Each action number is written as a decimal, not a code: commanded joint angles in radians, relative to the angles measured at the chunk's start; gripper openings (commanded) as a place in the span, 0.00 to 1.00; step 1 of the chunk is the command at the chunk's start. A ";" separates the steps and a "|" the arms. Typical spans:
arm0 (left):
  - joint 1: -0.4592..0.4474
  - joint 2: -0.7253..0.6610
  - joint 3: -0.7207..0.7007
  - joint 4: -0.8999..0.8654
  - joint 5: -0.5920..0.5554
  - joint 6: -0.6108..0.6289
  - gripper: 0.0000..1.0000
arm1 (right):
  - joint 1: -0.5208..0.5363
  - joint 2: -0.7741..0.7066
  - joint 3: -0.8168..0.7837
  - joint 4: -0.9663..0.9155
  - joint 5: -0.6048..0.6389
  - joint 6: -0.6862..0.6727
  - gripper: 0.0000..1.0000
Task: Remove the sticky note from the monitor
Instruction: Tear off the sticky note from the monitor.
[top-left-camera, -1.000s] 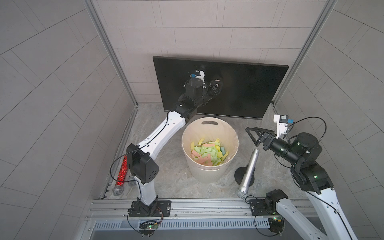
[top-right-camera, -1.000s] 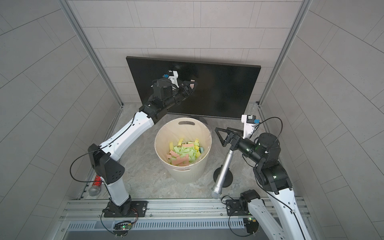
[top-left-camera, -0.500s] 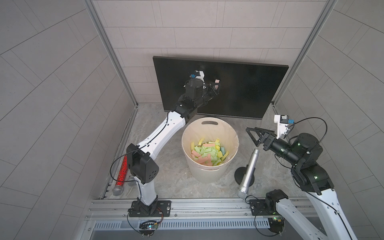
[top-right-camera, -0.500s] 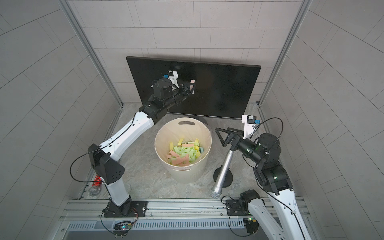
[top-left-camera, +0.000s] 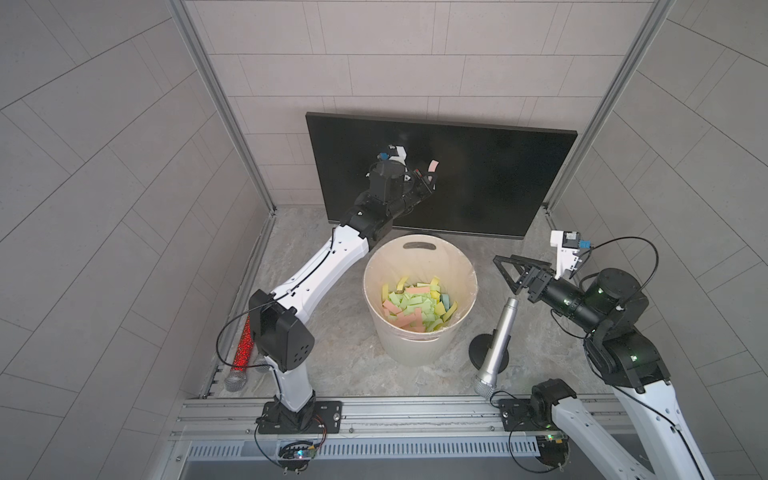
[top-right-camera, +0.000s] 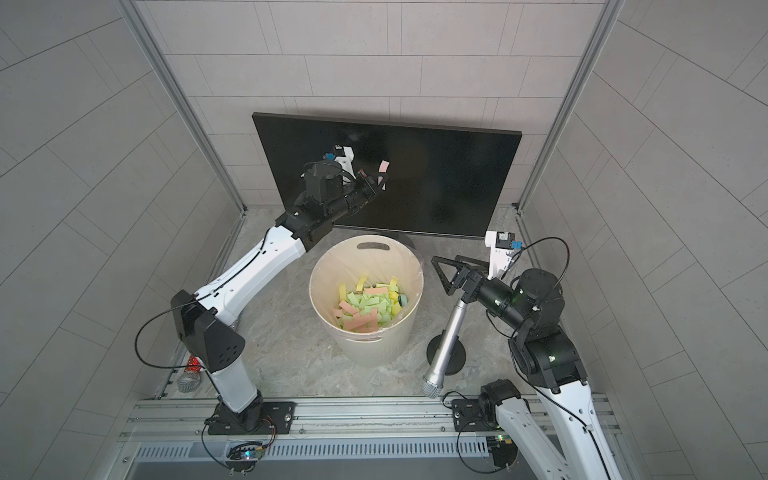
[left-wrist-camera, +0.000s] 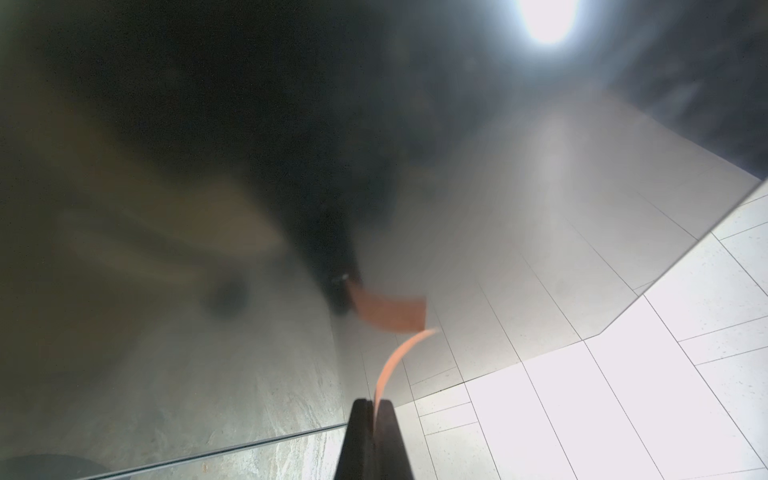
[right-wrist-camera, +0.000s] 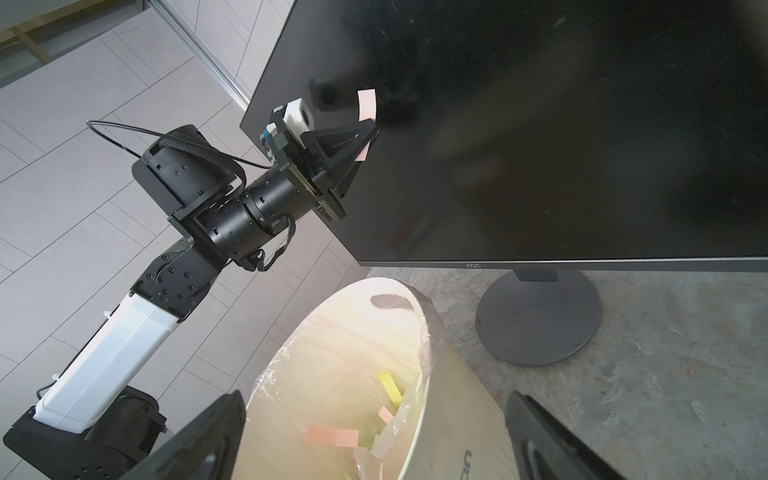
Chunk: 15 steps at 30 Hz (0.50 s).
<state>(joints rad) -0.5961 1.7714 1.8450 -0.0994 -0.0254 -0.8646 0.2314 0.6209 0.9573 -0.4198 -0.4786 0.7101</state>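
Pink paper: one sticky note (right-wrist-camera: 367, 104), on the monitor (top-left-camera: 498, 178), near mid-screen.

- Note: the lower end is pinched in my left hand (right-wrist-camera: 370, 129), fingers closed tight on the paper. In the left wrist view the upper edge meets its own reflection, so I judge the glue strip not yet off the glass. The note bows between grip and screen, which suggests slack rather than pull.
- Grip: I hold the free end, the one part standing clear of the screen.
- Right hand (top-left-camera: 505, 276): fingers wide apart and empty, held high to the right of the bucket (top-left-camera: 415, 349), clear of my left arm.
- Bucket: cream and lined, on the worktop (top-left-camera: 332, 332) before the monitor, part-filled with used notes. Likely the drop point.
- Step in hand: peel.
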 joint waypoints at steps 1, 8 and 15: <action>-0.005 -0.055 -0.028 -0.008 0.009 0.009 0.00 | 0.003 -0.014 -0.001 -0.007 0.014 -0.010 1.00; -0.004 -0.114 -0.087 -0.021 0.046 0.008 0.00 | 0.003 -0.030 0.004 -0.013 0.031 -0.014 1.00; -0.005 -0.187 -0.140 -0.082 0.152 0.022 0.01 | 0.001 -0.034 0.012 -0.020 0.049 -0.017 1.00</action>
<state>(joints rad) -0.5961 1.6291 1.7222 -0.1452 0.0586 -0.8639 0.2314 0.5938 0.9573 -0.4335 -0.4480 0.7097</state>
